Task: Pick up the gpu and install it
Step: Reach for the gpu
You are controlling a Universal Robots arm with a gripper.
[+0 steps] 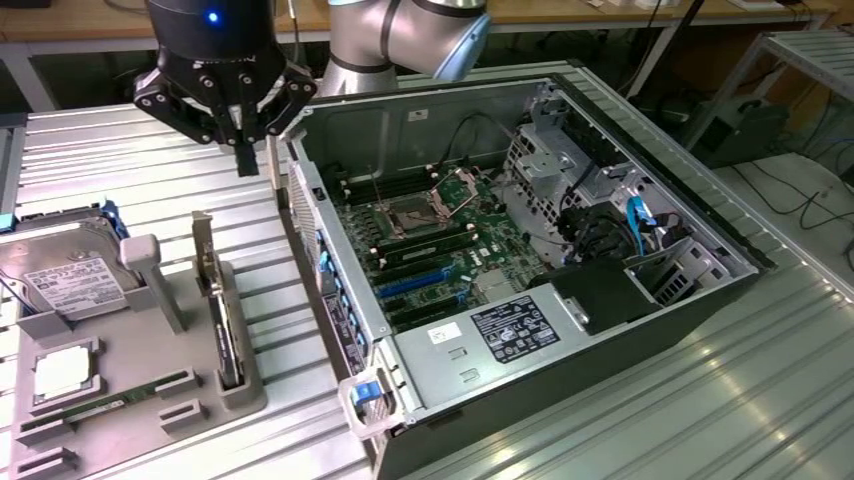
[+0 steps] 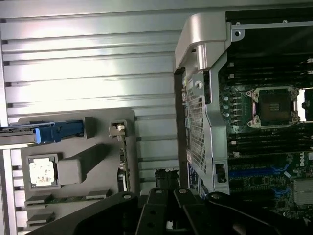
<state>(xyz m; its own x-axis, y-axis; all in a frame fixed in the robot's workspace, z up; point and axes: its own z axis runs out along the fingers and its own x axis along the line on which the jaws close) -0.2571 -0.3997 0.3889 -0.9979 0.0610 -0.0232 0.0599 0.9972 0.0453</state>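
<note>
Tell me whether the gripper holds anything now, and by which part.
Nothing is held. The gripper is shut and empty, and the gpu stands on edge in the gray holder.

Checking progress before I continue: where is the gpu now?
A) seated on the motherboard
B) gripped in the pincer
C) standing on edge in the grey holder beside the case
C: the gpu stands on edge in the grey holder, and the shut pincer hangs empty above the table.

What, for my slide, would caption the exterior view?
Shut, empty gripper hovers; gpu stands in grey tray beside the open case.
</note>
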